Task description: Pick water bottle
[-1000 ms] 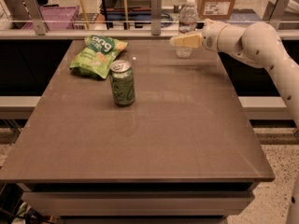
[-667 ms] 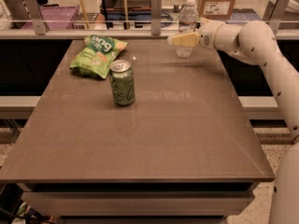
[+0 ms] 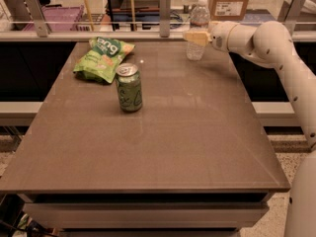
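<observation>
The water bottle (image 3: 199,15) is clear plastic with a white cap and stands upright at the far right of the brown table (image 3: 168,147). My gripper (image 3: 194,36) reaches in from the right on a white arm (image 3: 266,41). It sits at the bottle's mid-height, across the front of its body and overlapping it. The bottle's base still rests on the table. A green soda can (image 3: 129,88) stands left of centre, well away from the gripper.
A green chip bag (image 3: 102,57) lies at the far left behind the can. A metal rail with posts (image 3: 164,6) runs along the table's far edge just behind the bottle. A cardboard box (image 3: 228,1) and a purple crate (image 3: 54,18) sit beyond it.
My gripper has moved slightly further in against the bottle. The bottle, the can and the bag have not moved.
</observation>
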Controlling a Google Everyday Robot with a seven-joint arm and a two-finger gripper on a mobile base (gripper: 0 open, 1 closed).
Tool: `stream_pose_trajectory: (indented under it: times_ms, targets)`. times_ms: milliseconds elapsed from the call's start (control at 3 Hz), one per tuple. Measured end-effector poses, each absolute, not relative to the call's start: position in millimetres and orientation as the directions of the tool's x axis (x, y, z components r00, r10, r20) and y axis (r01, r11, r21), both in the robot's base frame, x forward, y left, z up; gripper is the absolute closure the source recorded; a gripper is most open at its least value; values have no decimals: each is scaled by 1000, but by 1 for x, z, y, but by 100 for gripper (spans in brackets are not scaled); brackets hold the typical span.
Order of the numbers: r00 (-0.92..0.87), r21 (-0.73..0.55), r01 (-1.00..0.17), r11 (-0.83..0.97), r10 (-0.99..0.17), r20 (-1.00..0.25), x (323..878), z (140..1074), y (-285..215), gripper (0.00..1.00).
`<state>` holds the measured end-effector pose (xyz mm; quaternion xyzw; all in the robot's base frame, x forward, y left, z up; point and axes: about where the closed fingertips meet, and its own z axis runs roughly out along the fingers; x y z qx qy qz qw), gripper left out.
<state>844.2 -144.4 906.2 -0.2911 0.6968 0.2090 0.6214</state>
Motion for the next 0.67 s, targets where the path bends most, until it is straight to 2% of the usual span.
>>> stream_pose_trajectory:
  times_ms: [667]
  targets:
    - [-60,-68,-672,738,-145,-988,845,904,-138,87]
